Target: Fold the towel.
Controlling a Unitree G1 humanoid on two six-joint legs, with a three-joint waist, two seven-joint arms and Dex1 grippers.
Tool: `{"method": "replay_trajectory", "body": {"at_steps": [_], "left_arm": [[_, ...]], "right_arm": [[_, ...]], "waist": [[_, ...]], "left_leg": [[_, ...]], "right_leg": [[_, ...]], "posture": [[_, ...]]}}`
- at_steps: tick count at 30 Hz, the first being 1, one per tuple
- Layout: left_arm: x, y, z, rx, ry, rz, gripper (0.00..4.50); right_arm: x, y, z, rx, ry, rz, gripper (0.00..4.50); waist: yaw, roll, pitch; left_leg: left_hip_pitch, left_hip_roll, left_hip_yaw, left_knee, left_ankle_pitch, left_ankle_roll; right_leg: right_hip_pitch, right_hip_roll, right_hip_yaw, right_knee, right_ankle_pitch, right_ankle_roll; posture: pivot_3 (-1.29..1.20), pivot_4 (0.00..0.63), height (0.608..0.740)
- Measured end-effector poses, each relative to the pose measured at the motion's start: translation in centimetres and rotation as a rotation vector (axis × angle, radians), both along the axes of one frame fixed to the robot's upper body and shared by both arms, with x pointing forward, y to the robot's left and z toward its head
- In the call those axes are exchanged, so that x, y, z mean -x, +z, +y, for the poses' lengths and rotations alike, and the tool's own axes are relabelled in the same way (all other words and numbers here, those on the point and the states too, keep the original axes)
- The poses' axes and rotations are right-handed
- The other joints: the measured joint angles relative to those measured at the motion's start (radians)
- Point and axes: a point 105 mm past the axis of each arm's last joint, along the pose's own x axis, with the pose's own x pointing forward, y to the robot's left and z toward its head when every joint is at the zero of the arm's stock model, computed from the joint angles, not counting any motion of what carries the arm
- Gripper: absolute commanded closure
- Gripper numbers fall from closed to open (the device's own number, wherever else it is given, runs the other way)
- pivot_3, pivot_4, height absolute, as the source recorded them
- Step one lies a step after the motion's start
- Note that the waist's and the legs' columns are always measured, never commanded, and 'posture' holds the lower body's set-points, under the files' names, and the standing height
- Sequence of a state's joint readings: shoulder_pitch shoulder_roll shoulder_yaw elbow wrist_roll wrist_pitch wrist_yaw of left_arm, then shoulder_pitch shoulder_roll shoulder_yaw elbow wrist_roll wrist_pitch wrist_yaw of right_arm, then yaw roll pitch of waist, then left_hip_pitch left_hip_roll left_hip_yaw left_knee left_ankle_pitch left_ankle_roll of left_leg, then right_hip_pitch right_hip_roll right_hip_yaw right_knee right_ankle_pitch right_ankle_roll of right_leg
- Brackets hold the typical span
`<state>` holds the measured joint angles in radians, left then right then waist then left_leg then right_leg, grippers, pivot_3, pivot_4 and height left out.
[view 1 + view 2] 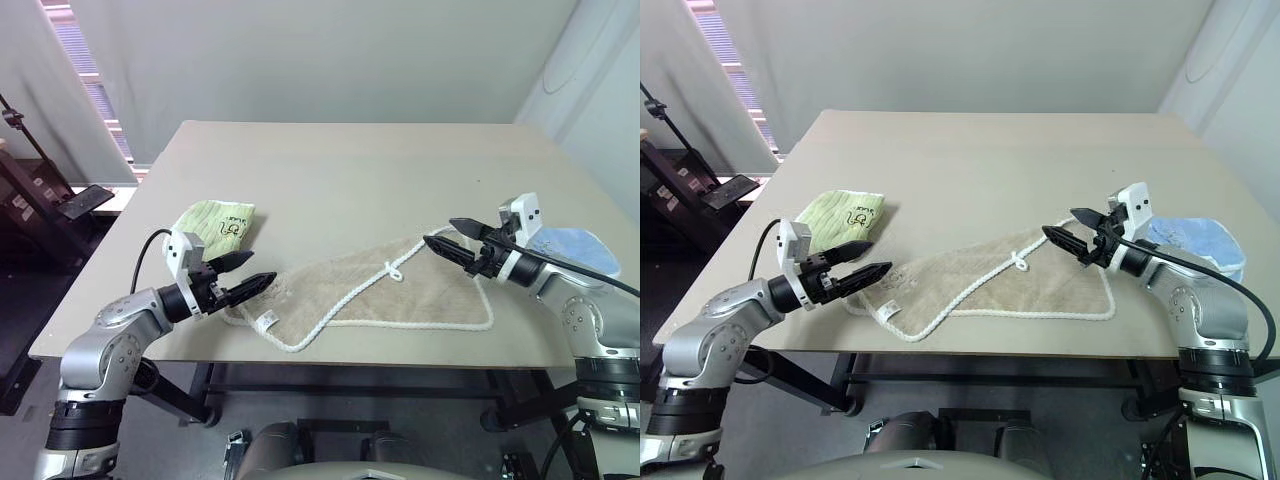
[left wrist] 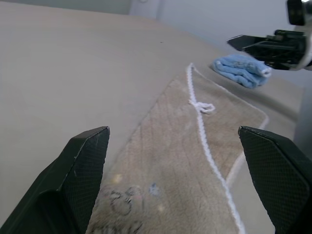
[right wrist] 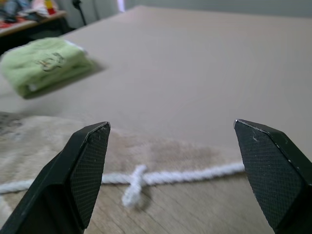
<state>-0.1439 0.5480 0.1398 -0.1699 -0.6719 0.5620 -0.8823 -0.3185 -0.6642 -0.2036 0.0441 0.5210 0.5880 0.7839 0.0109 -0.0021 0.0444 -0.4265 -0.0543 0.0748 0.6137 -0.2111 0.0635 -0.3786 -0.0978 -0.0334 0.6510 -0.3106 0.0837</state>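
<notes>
1. The towel (image 1: 390, 290) lies flat near the front edge of the counter (image 1: 350, 170), its long axis running side to side between the two arms, with a white cord (image 1: 345, 300) crossing it on a slant and a small white tag (image 1: 267, 320) at its left front corner.
2. The left hand (image 1: 243, 275) hovers just at the towel's left end, fingers spread wide and holding nothing, pointing along the cloth toward the right.
3. The right hand (image 1: 450, 240) sits over the towel's right back corner, likewise wide open and empty, aimed back toward the left (so the two hands face each other along the towel's length).
4. Each hand is nearest its own end, so I judge an end-to-end or front-to-back fold suits both arms equally.
5. Further out, a folded green cloth (image 1: 215, 225) rests behind the left hand and a blue cloth (image 1: 575, 248) beside the right, both clear of the towel.
</notes>
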Motion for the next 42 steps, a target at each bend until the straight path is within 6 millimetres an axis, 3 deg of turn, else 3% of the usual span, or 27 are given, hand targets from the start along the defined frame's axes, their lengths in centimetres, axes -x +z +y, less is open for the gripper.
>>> {"method": "replay_trajectory", "body": {"at_steps": [4,7,14,19,26,38,42], "left_arm": [[0.0,0.0,0.0,-0.005,-0.005,-0.003,0.03],[0.1,-0.2,0.0,-0.009,0.000,0.002,0.03],[0.2,-0.2,-0.6,0.010,0.011,-0.006,0.03],[0.2,-0.1,-0.5,0.006,0.023,-0.008,0.03],[0.1,-0.1,-0.5,0.004,0.038,-0.012,0.03],[0.4,-0.3,-0.1,-0.001,0.071,-0.007,0.03],[0.3,-0.2,-0.1,-0.001,0.076,-0.012,0.03]], "right_arm": [[-1.5,-1.4,-1.5,0.074,-0.120,0.080,0.27],[-3.5,-1.2,-2.8,0.126,-0.225,0.079,0.27],[-7.0,-3.0,-2.3,0.099,-0.297,0.079,0.27],[-8.5,-4.5,-2.5,0.133,-0.343,0.104,0.27],[-9.0,-7.4,-2.2,0.142,-0.423,0.205,0.27],[-9.7,-6.9,-3.9,0.063,-0.619,0.217,0.27],[-9.8,-7.2,-3.4,0.072,-0.640,0.240,0.27]], "waist": [[-0.005,0.000,0.000],[-0.010,0.000,0.000],[-0.027,0.000,0.000],[-0.032,0.000,0.000],[-0.034,0.000,0.000],[-0.035,0.001,0.000],[-0.042,0.001,0.000]], "left_leg": [[0.000,0.000,0.001,0.000,0.000,0.000],[0.000,0.000,0.002,0.000,0.000,0.000],[0.000,0.000,0.002,0.000,0.000,0.000],[0.000,0.000,0.002,0.001,0.001,-0.001],[0.000,0.000,0.002,0.001,0.004,-0.006],[0.000,0.000,0.002,0.001,0.004,-0.006],[0.000,0.000,0.002,0.001,0.004,-0.006]], "right_leg": [[-0.001,0.000,0.000,0.001,0.000,-0.001],[-0.001,-0.001,0.000,0.001,0.001,0.000],[-0.001,0.000,0.000,0.001,0.003,0.002],[-0.001,0.000,0.000,0.002,0.003,0.002],[-0.001,0.000,0.000,0.002,0.003,0.001],[-0.002,0.000,0.000,0.003,0.003,0.001],[-0.002,0.000,0.000,0.004,0.003,0.001]], "posture": [[0.00,0.000,0.715],[0.00,0.000,0.715],[0.00,0.000,0.715],[0.00,0.000,0.715],[0.00,0.000,0.715],[0.00,0.000,0.715],[0.00,0.000,0.715]]}}
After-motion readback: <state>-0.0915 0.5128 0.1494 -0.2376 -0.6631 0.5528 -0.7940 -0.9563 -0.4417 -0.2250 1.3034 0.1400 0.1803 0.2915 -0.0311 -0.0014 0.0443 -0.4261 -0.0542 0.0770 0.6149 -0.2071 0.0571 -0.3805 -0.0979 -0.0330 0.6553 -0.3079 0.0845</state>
